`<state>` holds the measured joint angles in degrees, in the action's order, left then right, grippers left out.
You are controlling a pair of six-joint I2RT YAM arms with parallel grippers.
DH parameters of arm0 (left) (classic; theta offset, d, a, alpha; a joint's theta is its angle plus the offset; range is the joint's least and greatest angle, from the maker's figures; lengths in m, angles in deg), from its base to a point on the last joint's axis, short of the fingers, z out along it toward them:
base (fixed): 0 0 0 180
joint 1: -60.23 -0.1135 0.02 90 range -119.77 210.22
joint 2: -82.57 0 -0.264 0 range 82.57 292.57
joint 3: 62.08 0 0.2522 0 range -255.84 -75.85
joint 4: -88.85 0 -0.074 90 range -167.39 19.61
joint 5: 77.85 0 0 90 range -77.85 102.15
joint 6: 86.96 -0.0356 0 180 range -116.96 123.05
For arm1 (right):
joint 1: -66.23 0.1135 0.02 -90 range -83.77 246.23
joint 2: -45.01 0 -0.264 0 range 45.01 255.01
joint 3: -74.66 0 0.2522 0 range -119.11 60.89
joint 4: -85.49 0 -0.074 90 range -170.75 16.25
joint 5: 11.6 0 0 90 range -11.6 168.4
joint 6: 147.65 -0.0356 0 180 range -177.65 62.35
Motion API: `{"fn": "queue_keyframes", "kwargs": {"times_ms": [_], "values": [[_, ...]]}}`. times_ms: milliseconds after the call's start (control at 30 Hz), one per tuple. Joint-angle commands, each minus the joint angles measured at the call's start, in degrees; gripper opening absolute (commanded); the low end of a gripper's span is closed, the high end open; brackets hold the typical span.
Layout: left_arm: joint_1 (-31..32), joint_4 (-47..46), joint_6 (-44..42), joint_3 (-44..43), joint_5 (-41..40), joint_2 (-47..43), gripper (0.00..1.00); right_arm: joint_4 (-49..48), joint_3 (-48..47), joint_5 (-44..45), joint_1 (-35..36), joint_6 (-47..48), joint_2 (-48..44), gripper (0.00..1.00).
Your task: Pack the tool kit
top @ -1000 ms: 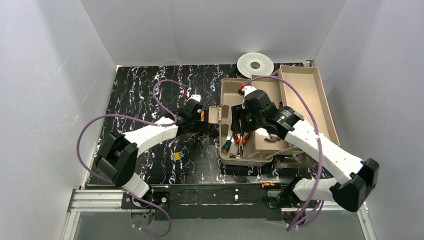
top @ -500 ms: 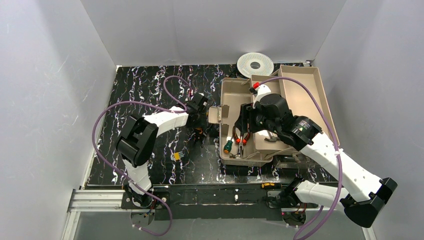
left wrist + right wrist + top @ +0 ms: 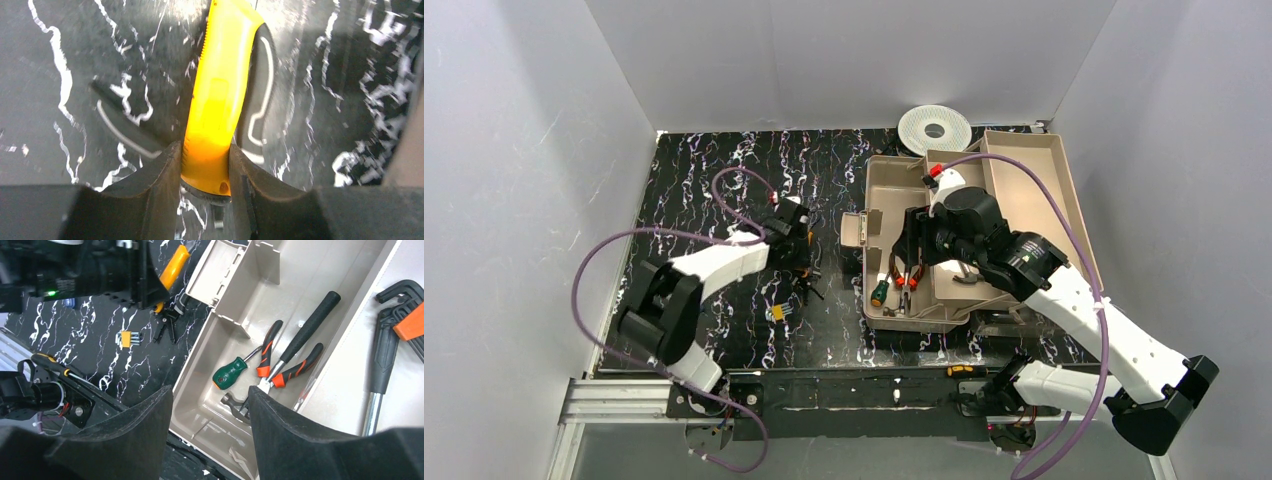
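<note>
The tool kit's beige box (image 3: pixel 886 188) lies open at the right of the table, its tray (image 3: pixel 1036 190) beside it. Inside lie a green screwdriver (image 3: pixel 230 374), red pliers (image 3: pixel 280 365) and a hammer (image 3: pixel 300 340). My right gripper (image 3: pixel 210 395) hovers open above them with nothing between its fingers. Left of the box, my left gripper (image 3: pixel 205 150) is shut on the yellow handle (image 3: pixel 217 100) of a utility knife on the black table. A separate, black-handled tool lies under it.
Black hex keys (image 3: pixel 400 310) and another hammer lie in the tray part. A small yellow piece (image 3: pixel 778 313) lies on the table, and a yellow-black screwdriver (image 3: pixel 961 370) at the front rail. A white spool (image 3: pixel 934 128) sits behind the box.
My left gripper has pulled back left from the box's latch and closed on the yellow handle. The right arm rose and shifted right early on, then held still.
</note>
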<state>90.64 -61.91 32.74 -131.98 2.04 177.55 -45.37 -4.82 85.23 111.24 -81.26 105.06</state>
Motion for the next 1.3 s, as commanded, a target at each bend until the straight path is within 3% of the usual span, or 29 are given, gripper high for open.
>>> {"fn": "queue_keyframes", "kwargs": {"times_ms": [0, 200, 367, 567, 733, 867, 933, 1067, 1267], "values": [[0.1, -1.5, 1.7, 3.9, 0.1, -14.7, 0.0, -3.5, 0.2, -3.0, 0.0, -0.5, -0.3, 0.65], [0.1, -8.4, 4.4, 10.0, 9.4, -29.7, 0.0, -10.5, 2.1, -12.1, 0.0, -4.6, -1.4, 0.69], [0.3, -22.7, 9.9, 16.5, 25.6, -40.1, 0.0, -25.9, 8.8, -21.2, 0.0, -8.5, -4.8, 0.7], [0.6, -40.1, 20.5, 20.9, 41.2, -44.2, 0.0, -38.3, 14.1, -25.3, 0.0, -10.2, -7.2, 0.76], [1.1, -56.3, 30.9, 22.0, 53.6, -41.0, 0.0, -39.6, 13.5, -27.0, 0.4, -10.0, -6.8, 0.81], [2.3, -63.1, 36.1, 22.3, 55.2, -39.2, 0.0, -42.7, 14.1, -27.4, 2.0, -9.3, -7.1, 0.83], [3.6, -65.0, 36.7, 22.2, 55.7, -38.8, 0.0, -41.4, 13.6, -23.4, 4.5, -7.1, -7.2, 0.84], [5.9, -63.3, 35.4, 21.5, 57.7, -38.3, 0.0, -42.9, 14.8, -20.4, 6.8, -5.1, -8.1, 0.84], [7.4, -63.5, 34.4, 22.8, 58.6, -38.9, 0.0, -46.7, 16.8, -19.7, 6.8, -5.7, -9.6, 0.68]]}}
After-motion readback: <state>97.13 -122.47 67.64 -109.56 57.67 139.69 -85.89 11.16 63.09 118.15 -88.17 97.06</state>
